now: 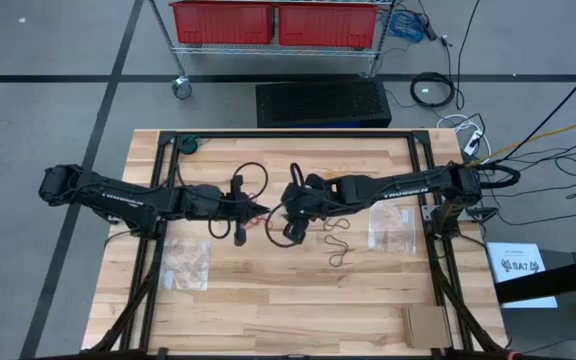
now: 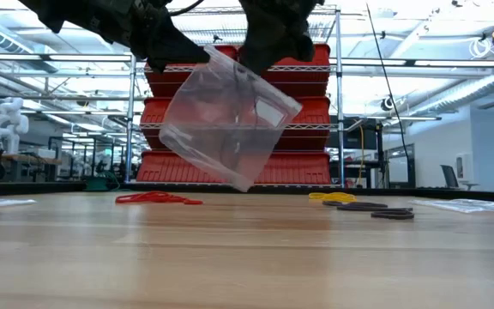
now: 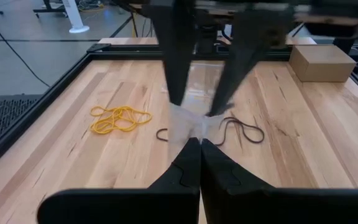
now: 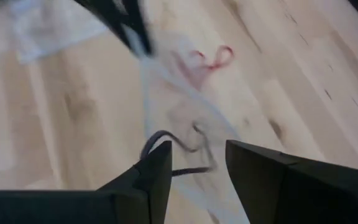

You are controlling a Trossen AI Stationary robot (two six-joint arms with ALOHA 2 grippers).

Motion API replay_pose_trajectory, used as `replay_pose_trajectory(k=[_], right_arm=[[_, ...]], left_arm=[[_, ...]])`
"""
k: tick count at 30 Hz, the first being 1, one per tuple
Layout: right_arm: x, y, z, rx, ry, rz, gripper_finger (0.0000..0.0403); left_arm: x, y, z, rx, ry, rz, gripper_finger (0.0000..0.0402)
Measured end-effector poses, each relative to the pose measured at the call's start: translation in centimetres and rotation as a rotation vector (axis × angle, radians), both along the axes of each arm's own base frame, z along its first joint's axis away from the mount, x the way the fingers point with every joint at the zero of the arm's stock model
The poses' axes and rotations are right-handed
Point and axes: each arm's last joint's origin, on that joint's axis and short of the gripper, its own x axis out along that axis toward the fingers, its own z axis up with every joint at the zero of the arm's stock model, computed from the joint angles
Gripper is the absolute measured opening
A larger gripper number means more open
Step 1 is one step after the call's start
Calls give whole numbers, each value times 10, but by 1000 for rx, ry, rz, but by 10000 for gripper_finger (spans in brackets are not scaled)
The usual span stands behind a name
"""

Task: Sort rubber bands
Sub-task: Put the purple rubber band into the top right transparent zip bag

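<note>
Bagging step: left gripper (image 3: 199, 142) fingers pinched on clear bag (image 2: 225, 120) held aloft; right gripper (image 4: 197, 165) fingers parted at its mouth, black band (image 4: 179, 149) between. Red (image 2: 157, 198), yellow (image 3: 118, 118), black bands (image 2: 371, 209) on desk (image 1: 288, 300). Next: drop band inside.

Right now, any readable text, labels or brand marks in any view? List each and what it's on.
"SAT", partly legible: on the white paper sheet lying beside the wooden table's right edge, high view; its smaller print is too small to read.
White lettering along the right arm's dark forearm: too small to read.
Nothing else legible.
</note>
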Motion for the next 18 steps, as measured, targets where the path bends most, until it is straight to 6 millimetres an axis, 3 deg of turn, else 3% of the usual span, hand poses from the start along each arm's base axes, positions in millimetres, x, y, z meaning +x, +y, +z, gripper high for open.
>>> replay_pose_trajectory(k=[11, 18], right_arm=[[1, -4, 5, -42, -26, 18, 147], [1, -3, 5, -73, -20, 61, 178]], left_arm=[[0, -1, 0, 0, -3, -5, 0], [2, -3, -1, -2, -6, -16, 0]])
